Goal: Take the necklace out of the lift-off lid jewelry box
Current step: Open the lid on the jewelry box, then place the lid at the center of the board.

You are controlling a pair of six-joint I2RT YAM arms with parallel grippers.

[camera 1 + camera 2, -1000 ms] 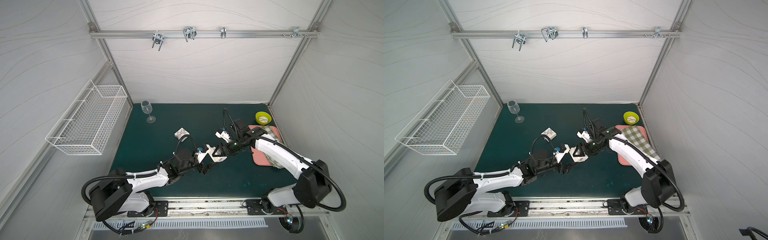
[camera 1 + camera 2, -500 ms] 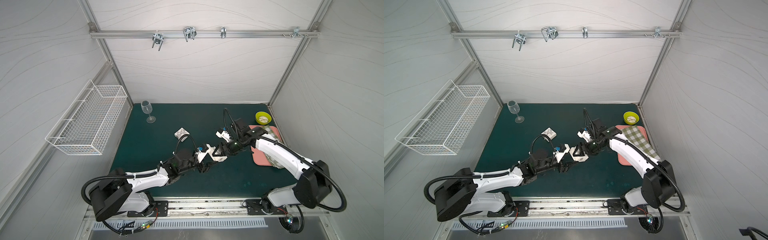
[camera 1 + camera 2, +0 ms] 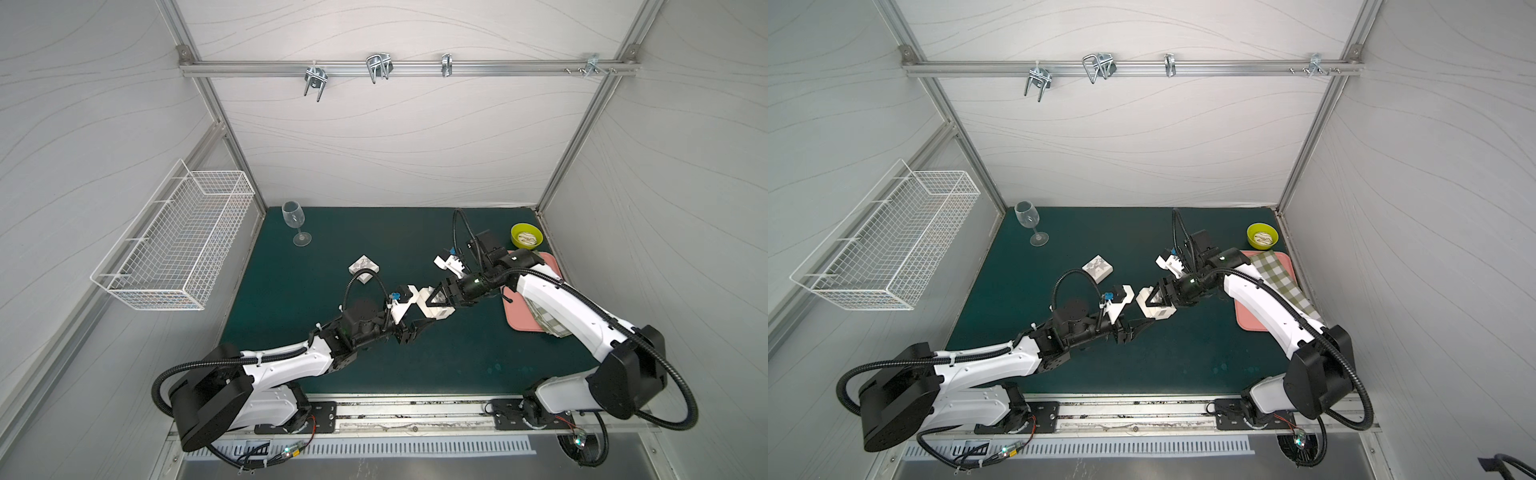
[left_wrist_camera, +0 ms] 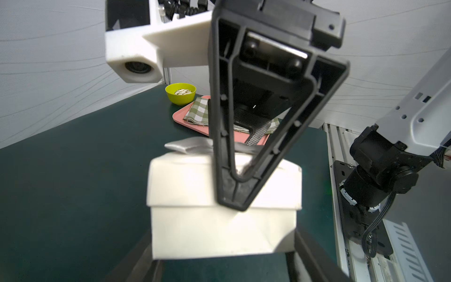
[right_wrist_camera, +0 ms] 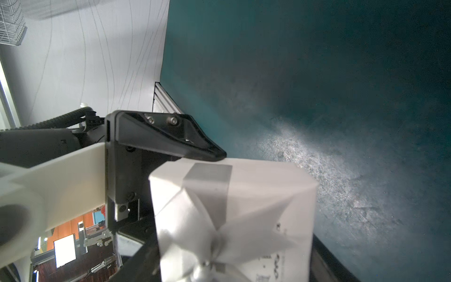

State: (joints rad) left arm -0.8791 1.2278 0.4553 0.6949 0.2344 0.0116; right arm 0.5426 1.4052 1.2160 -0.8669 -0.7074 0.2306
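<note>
The white jewelry box stands mid-table between both arms. Its lid, with a grey ribbon bow, sits over the base. My left gripper is shut on the base, one finger against each side wall. Reaching in from the opposite side, my right gripper is shut on the lid. One of its black fingers lies against the lid's near face. The necklace is hidden inside the box.
A small patterned white box lies just behind the left arm. A wine glass stands at the back left. At the right are a green bowl and a pink tray with a check cloth. A wire basket hangs on the left wall.
My left gripper's jaws have narrowed onto the box base. The right gripper has stayed on the lid, and both arms have shifted slightly, the left one to the left and the right one to the right.
</note>
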